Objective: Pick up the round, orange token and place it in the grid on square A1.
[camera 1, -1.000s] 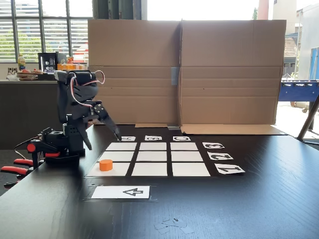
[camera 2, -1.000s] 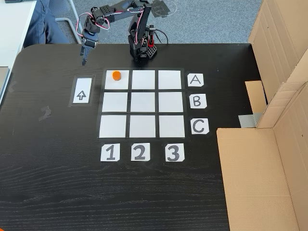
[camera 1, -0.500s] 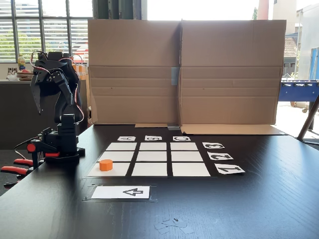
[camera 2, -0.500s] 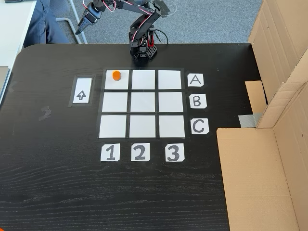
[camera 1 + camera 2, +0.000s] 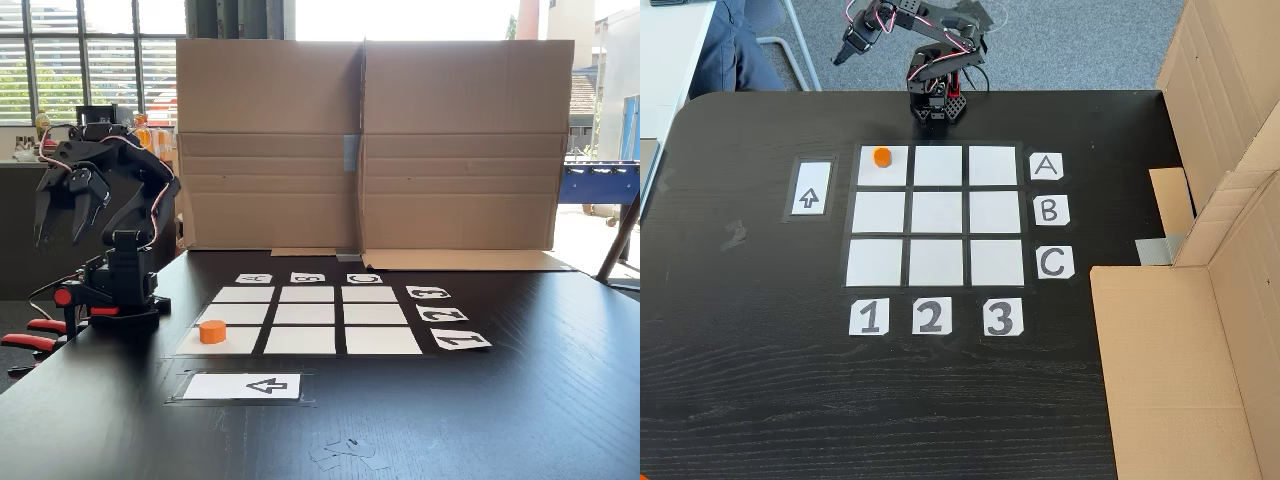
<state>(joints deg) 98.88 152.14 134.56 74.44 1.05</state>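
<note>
Both fixed views have the token [image 5: 881, 156] sitting flat on square A1 [image 5: 883, 166], the corner cell of the grid [image 5: 935, 215] lined up with the A card [image 5: 1046, 166] and the 1 card [image 5: 869, 317]. From above, the token sits toward the cell's far edge, nearer the arm's base [image 5: 936, 104]. The low side-on shot adds what the top-down one can't: the gripper [image 5: 57, 236] hangs well off the table [image 5: 520, 400], fingers pointing down and spread apart, holding nothing. From above, the gripper [image 5: 840, 58] sits past the table's far edge, over the floor. Lots of bare table lies around the arrow card [image 5: 810, 188], with a cardboard wall [image 5: 370, 140] boxing in one side.
</note>
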